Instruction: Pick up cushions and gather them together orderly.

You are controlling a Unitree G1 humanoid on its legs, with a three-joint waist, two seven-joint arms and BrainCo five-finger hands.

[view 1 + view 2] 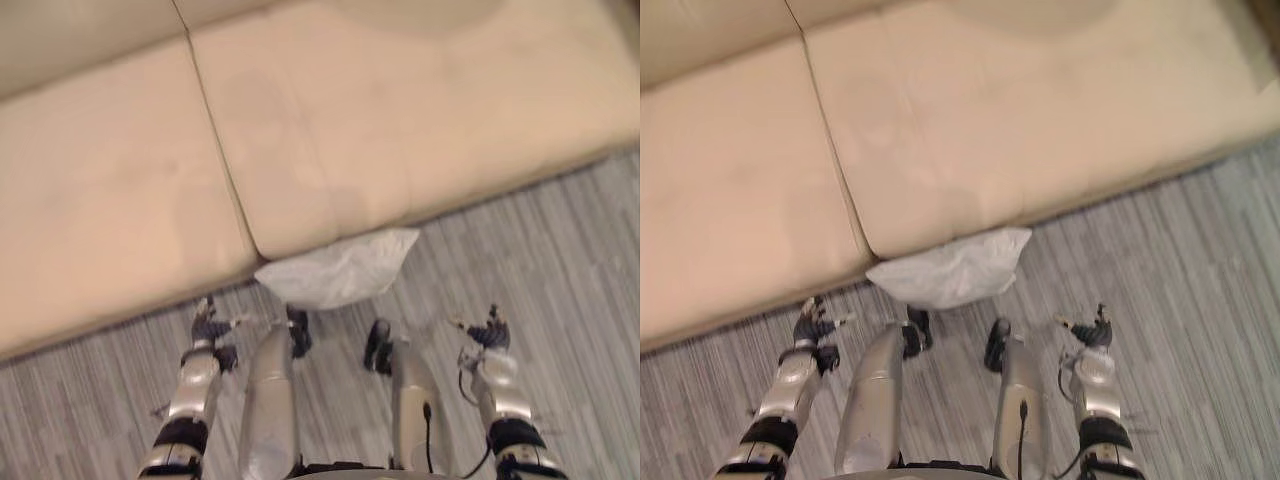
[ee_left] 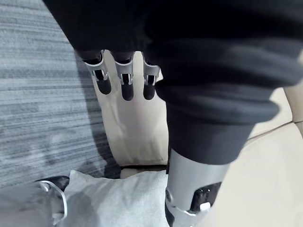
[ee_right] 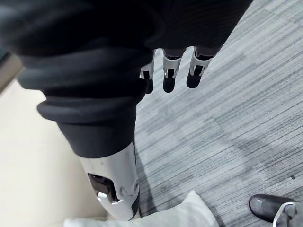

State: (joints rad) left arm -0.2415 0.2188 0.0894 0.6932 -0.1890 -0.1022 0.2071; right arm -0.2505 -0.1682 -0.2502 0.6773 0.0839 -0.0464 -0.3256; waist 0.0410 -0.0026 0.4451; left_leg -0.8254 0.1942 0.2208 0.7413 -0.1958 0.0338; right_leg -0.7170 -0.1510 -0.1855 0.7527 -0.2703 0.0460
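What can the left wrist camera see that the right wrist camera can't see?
Left wrist view: the robot's left hand, fingers straight, hanging in front of the beige sofa and its front side. Right wrist view: the right hand, fingers straight, hanging over the grey striped carpet. Both share the sofa, the carpet and the crumpled white cushion lying on the carpet by the sofa.

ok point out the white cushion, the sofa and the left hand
white cushion (image 1: 340, 268): left eye view, middle of its top face
sofa (image 1: 400, 110): left eye view, bare right seat
left hand (image 1: 207, 327): left eye view, back of hand
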